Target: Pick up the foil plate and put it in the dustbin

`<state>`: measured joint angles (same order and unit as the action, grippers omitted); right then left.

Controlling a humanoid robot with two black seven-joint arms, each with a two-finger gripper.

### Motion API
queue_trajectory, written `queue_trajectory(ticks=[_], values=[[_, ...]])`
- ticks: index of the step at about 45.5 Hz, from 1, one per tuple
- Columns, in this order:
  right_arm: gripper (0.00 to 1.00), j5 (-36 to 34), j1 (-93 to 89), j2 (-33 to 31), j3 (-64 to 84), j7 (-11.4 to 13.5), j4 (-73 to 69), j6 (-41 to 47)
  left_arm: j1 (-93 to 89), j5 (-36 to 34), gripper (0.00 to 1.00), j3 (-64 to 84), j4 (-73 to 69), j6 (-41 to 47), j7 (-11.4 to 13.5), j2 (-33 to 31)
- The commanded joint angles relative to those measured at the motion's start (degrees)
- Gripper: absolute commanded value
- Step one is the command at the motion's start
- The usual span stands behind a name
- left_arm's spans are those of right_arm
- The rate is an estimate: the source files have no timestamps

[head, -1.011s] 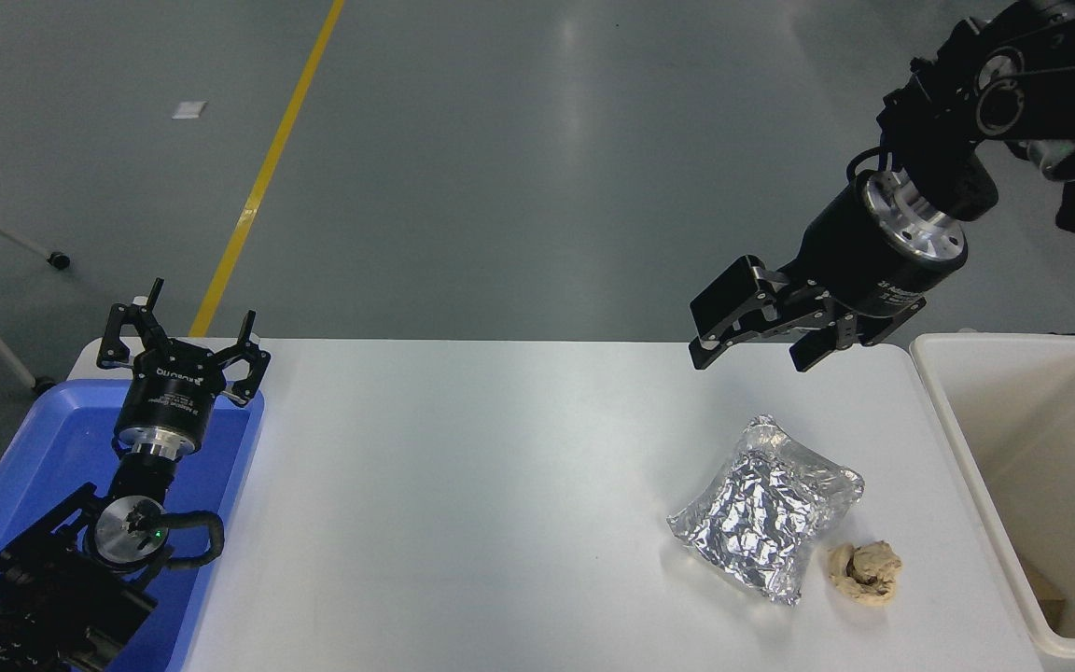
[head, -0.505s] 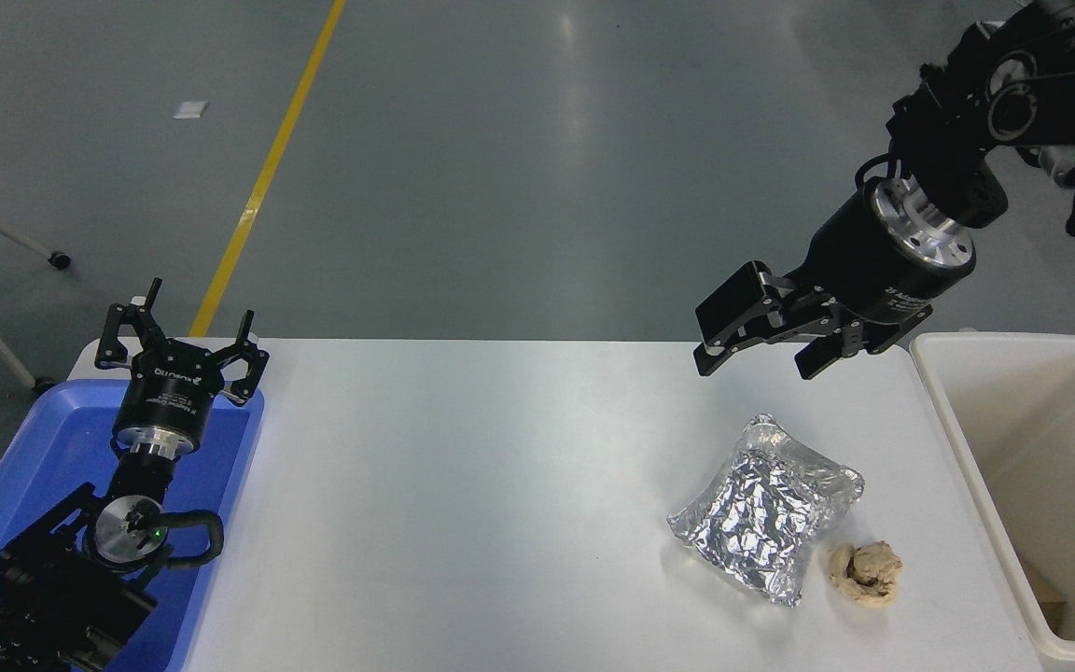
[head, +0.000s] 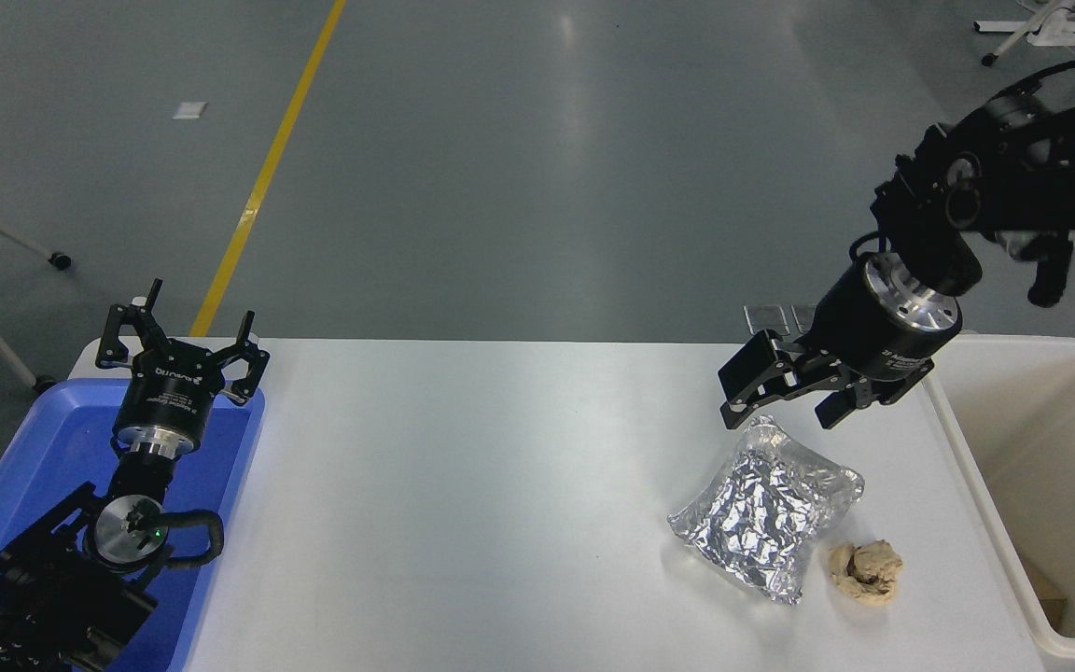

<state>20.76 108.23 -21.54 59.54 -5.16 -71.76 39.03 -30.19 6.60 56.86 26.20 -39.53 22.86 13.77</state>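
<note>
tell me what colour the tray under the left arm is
Blue, seen in the head view: the tray.

Foil plate flat — beside dustbin

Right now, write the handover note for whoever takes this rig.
Right gripper: open, empty, well above the far edge of the foil plate.
Left gripper: open, parked over the blue tray at lower left.
Foil plate: on the white table, right of centre, a crumpled tan paper ball beside its near right corner.
Dustbin: off the table's right end.
Done: the approach only.
Left: grasp the plate, lift, carry right, drop in the dustbin.
</note>
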Motion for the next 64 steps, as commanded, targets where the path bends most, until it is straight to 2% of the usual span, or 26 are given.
queue_trajectory(ticks=[1, 14, 22, 35, 47, 52, 61, 64], values=[[1.0, 2.9, -14.6, -0.3, -0.7, 0.1, 10.9, -4.7, 0.0, 0.0, 1.0, -0.1, 0.1, 0.0, 0.0, 0.0], [1.0, 3.0, -28.9, 0.3, -4.7, 0.2, 21.3, -8.1, 0.0, 0.0, 1.0, -0.1, 0.0, 0.0, 0.0, 0.0], [1.0, 3.2, -36.4, 1.8, -6.5, 1.9, 26.7, -9.9, 0.0, 0.0, 1.0, -0.1, 0.0, 0.0, 0.0, 0.0], [1.0, 3.1, -39.9, 2.9, -10.3, 3.0, 28.4, -11.0, 0.0, 0.0, 1.0, -0.1, 0.0, 0.0, 0.0, 0.0], [1.0, 3.0, -42.0, 4.0, -11.7, 3.0, 29.4, -11.5, 0.0, 0.0, 1.0, -0.1, 0.0, 0.0, 0.0, 0.0], [0.9, 2.8, -42.6, 4.3, -11.7, 2.9, 29.5, -11.7, 0.0, 0.0, 1.0, -0.1, 0.0, 0.0, 0.0, 0.0], [0.46, 2.5, -43.5, 5.3, -13.0, 2.7, 29.6, -12.7, 0.0, 0.0, 1.0, -0.2, 0.1, 0.0, 0.0, 0.0], [0.37, 2.4, -43.5, 5.3, -13.2, 2.6, 29.6, -13.2, 0.0, 0.0, 1.0, -0.2, 0.0, 0.0, 0.0, 0.0]])
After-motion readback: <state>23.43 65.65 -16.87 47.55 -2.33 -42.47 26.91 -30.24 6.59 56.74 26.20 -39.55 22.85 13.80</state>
